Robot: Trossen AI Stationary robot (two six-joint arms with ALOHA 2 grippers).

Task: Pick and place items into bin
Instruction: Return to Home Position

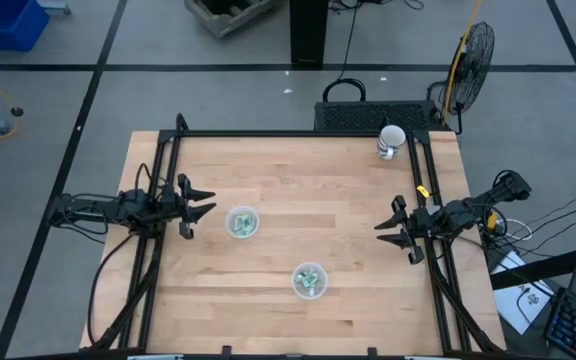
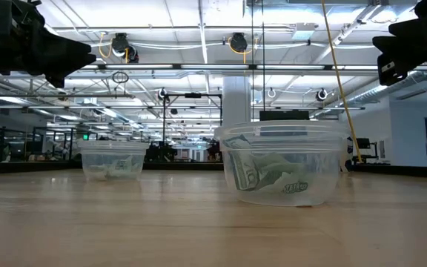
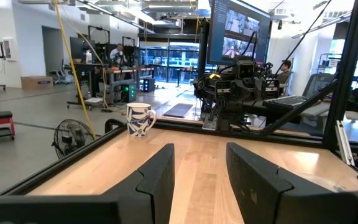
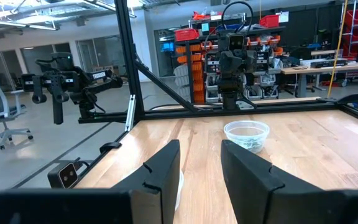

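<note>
Two clear round cups stand on the wooden table: one left of centre (image 1: 242,222) (image 2: 113,159) (image 4: 247,134), one nearer the front edge (image 1: 309,281) (image 2: 284,174). Each holds crumpled green banknotes. Apart from these cups, a blue bin is in view on the floor beyond the table's far left corner. My left gripper (image 1: 206,205) (image 3: 201,180) hovers open above the table's left edge, pointing level toward the right. My right gripper (image 1: 383,232) (image 4: 201,174) hovers open at the right edge, pointing toward the left. Neither has anything between its fingers.
A white patterned mug (image 1: 390,141) (image 3: 140,118) stands at the table's far right corner. A black frame rail (image 1: 298,134) runs around the table's edges. A floor fan (image 1: 473,55) stands beyond the far right corner. Bare wood lies between the cups and both grippers.
</note>
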